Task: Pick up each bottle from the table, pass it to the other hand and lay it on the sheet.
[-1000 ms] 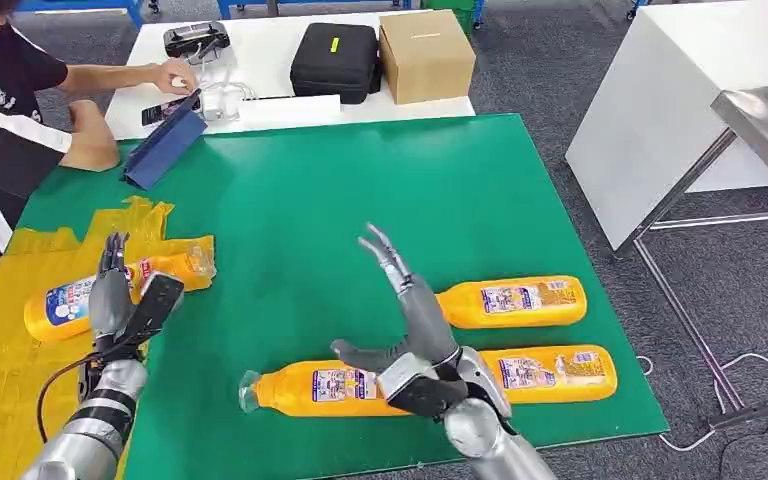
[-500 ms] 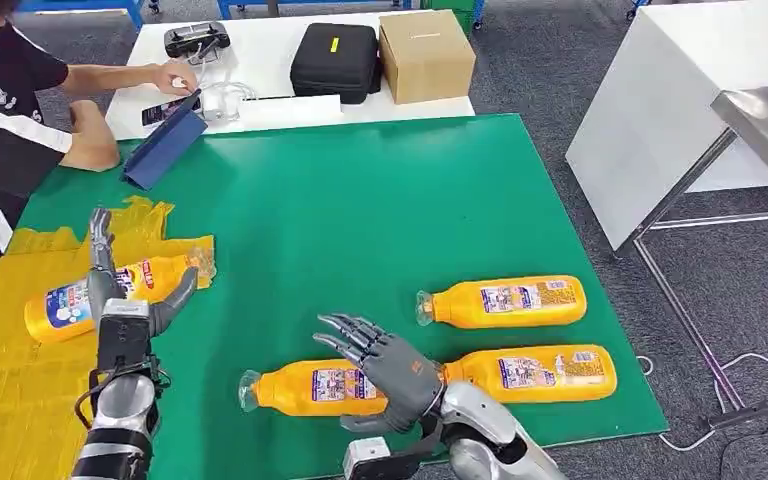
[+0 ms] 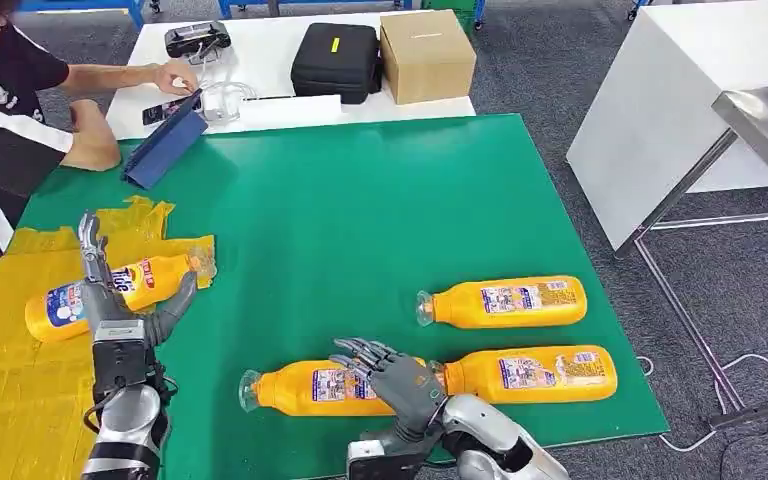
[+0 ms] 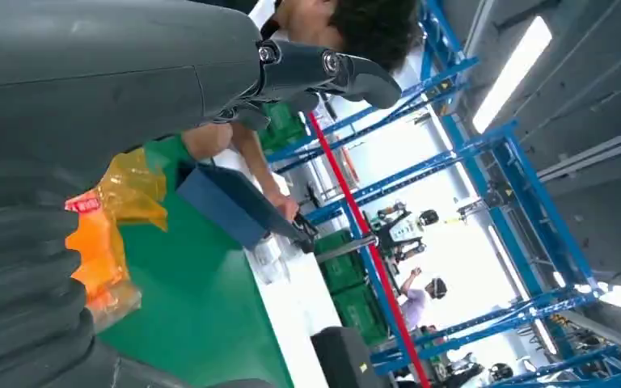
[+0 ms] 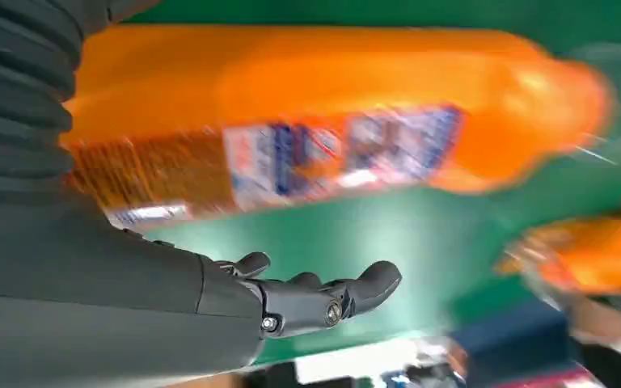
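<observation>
The right hand (image 3: 390,375) sits low over the green table (image 3: 360,210), right on top of the nearest orange bottle (image 3: 312,388), and its fingers cover the bottle's base end, so I honestly can't tell if it's touching or just hovering; fingers are spread and a bit curled, nothing actually gripped as far as I can see. The right wrist view is super blurry, just an orange bottle with a smeared label close beside the palm, fingers sticking out free over the green. Behind that hand a second bottle (image 3: 530,373) lies on its side, its neck end partly hidden by the hand. A third bottle (image 3: 505,302) lies a bit further back, fully visible with a clear cap pointing left. The left hand (image 3: 110,290) is held up over the left edge of the table, fingers apart, thumb out to the side, holding nothing. It cuts across the bottle on the sheet (image 3: 150,275), which lies flat on the crumpled yellow sheet (image 3: 10,370); label's readable only in bits. At the far end a person (image 3: 10,100) leans in, cut off by the frame, with a hand on stuff on a white table (image 3: 260,60) that also carries a black case (image 3: 335,60) and a cardboard box (image 3: 425,55), both closed so contents unknown.
</observation>
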`<state>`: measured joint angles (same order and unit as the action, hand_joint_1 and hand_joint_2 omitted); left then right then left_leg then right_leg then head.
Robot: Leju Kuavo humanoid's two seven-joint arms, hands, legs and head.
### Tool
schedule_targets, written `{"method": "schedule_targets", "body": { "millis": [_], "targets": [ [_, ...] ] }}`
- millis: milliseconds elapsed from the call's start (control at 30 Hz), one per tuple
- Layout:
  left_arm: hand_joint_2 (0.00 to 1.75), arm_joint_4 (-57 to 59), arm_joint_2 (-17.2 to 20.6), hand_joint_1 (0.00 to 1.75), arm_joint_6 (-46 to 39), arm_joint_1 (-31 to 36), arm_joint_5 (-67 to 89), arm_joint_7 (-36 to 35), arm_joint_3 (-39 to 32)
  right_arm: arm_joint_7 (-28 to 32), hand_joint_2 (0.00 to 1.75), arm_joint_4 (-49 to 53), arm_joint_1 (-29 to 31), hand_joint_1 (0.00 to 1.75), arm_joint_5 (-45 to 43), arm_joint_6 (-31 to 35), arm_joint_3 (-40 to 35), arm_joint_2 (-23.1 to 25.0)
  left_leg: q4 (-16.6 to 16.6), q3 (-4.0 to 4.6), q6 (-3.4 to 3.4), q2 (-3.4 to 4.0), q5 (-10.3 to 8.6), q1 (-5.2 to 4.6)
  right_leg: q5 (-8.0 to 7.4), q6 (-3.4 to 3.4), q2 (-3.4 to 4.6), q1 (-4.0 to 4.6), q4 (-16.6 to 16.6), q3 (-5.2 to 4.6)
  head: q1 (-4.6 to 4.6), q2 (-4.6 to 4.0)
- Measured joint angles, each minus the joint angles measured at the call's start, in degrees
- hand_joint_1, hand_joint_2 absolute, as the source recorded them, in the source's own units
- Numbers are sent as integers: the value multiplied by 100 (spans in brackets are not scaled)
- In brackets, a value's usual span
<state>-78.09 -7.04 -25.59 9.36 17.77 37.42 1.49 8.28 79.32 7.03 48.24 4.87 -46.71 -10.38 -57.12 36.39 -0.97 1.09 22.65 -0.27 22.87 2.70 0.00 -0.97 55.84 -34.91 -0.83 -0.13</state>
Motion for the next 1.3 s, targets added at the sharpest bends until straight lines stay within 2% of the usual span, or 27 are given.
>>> {"method": "schedule_targets", "body": {
  "millis": [567, 667, 733, 767, 800, 833, 867, 1300],
  "targets": [
    [175, 111, -160, 0, 205, -146, -81, -168, 87, -1745, 175, -721, 210, 0, 1914, 509, -151, 258, 1, -15, -4, 1, -4, 0, -4, -1, 1, 0, -2, 12, 0, 0],
    [175, 151, -186, 0, 221, -185, -81, -173, 83, -1837, 175, -773, 217, 0, 2072, 509, -98, 334, 1, -16, -4, 1, -6, 0, -4, 0, 1, 0, -2, 13, 0, 0],
    [175, 160, -192, 0, 227, -205, -81, -173, 83, -1868, 175, -804, 221, 7, 2124, 507, -68, 372, 0, -17, -4, 1, -6, 0, -4, 0, 1, 0, -2, 13, 0, 0],
    [175, 160, -197, 0, 229, -210, -81, -175, 81, -1881, 175, -822, 229, 68, 2137, 494, -57, 389, 0, -17, -4, 1, -6, 0, -4, 0, 1, 0, -2, 12, 0, 0],
    [175, 162, -205, 0, 236, -211, -81, -175, 79, -1890, 175, -850, 240, 164, 2148, 481, -48, 407, 1, -17, -4, 1, -6, 0, -4, 0, 1, 0, -2, 13, 0, 0],
    [175, 162, -218, 0, 251, -213, -81, -177, 79, -1890, 175, -882, 252, 145, 2172, 468, -37, 422, 1, -17, -4, 1, -6, 0, -4, 0, 1, 0, -2, 14, 0, 0],
    [175, 164, -225, 0, 267, -213, -81, -181, 79, -1890, 175, -918, 268, 175, 2183, 457, -26, 444, 1, -18, -4, 1, -6, 0, -4, 0, 1, 0, -2, 15, 0, 0],
    [175, 205, -271, 0, 295, -214, -100, -184, 81, -1790, 175, -1191, 372, 175, 2102, 431, 107, 606, 1, -36, -4, 1, -5, 0, -4, -1, 1, 0, -2, 32, 0, 0]
  ]
}}
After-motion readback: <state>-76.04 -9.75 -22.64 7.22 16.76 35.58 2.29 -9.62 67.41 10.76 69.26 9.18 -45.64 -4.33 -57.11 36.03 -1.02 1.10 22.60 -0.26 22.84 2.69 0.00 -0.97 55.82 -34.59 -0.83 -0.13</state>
